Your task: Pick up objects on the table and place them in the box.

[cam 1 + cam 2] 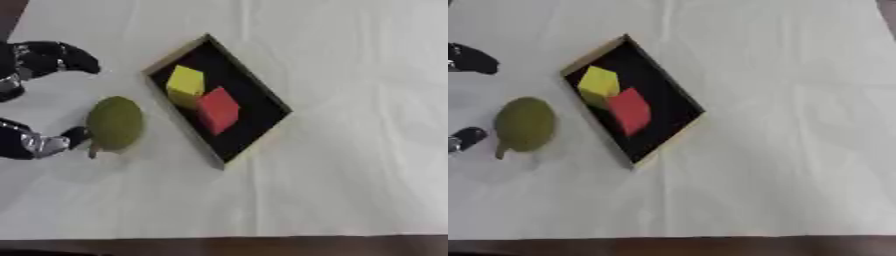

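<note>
fingers point(74, 59) of the left hand point(35, 142) are spread just short of the green pear-shaped object point(114, 123), not yet closed. grasp step underway; closure, lift, carry to box point(262, 95) needed.

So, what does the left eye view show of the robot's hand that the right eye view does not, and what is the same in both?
Only the left eye view shows much of the left hand: an upper part curving over the table and a lower part whose tip is at the left edge of the green pear-shaped object. The right eye view adds nothing new; it shows only two dark tips of that hand at its left edge. Both views share the black box holding a yellow block and a red block, on the white table.
</note>
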You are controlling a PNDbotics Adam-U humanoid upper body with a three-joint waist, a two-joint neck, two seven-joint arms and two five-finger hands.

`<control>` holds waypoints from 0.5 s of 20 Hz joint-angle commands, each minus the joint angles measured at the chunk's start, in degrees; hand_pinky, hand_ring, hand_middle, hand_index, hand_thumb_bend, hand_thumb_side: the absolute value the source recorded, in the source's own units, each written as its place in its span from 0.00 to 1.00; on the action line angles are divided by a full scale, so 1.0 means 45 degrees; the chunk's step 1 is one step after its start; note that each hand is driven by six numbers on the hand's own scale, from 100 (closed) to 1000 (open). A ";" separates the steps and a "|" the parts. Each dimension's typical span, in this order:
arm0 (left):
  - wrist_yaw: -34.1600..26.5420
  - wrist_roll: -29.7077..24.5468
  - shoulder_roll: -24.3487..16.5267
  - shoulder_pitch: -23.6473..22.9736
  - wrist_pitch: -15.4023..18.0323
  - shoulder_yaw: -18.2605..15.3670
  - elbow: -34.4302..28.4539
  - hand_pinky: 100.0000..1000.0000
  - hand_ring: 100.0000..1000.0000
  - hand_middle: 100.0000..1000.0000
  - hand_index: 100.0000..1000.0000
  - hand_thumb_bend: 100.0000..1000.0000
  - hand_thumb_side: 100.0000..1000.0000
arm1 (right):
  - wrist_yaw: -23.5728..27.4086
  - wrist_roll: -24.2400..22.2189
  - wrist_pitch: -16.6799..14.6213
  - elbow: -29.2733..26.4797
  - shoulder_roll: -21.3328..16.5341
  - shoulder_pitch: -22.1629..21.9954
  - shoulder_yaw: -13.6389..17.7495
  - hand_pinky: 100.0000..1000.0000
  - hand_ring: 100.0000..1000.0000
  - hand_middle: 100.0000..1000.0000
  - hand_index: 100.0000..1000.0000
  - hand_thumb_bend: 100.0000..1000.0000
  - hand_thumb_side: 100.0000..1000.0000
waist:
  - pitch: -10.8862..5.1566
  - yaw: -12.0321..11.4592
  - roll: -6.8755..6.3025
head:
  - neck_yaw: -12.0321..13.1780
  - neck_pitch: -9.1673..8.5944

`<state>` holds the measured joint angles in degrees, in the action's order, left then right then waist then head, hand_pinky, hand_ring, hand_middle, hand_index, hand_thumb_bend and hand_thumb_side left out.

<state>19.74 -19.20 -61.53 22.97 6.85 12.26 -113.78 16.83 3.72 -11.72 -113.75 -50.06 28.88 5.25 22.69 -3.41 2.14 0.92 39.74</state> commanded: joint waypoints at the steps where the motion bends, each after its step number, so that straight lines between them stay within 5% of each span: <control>1: 0.0162 -0.0518 -0.0243 0.0347 -0.0365 0.0244 -0.0180 0.81 0.82 0.83 0.91 0.31 0.51 | -0.0037 -0.0099 0.0046 -0.0187 -0.0197 0.0089 0.0143 0.97 0.81 0.63 0.73 0.00 0.47 | -0.0217 0.0045 -0.0062 | 0.0132 -0.0013; 10: 0.0775 -0.1025 0.0247 0.1069 -0.1850 0.1214 -0.0180 0.80 0.80 0.77 0.89 0.31 0.51 | 0.0020 -0.0288 0.0187 -0.0187 0.0040 0.0199 0.0148 0.97 0.81 0.63 0.73 0.00 0.48 | -0.0160 0.0129 -0.0112 | 0.0191 -0.0009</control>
<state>22.55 -23.56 -59.58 26.94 -0.67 17.68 -113.78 16.77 2.71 -10.81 -113.75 -48.89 29.08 5.25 23.01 -2.85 1.82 1.51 39.74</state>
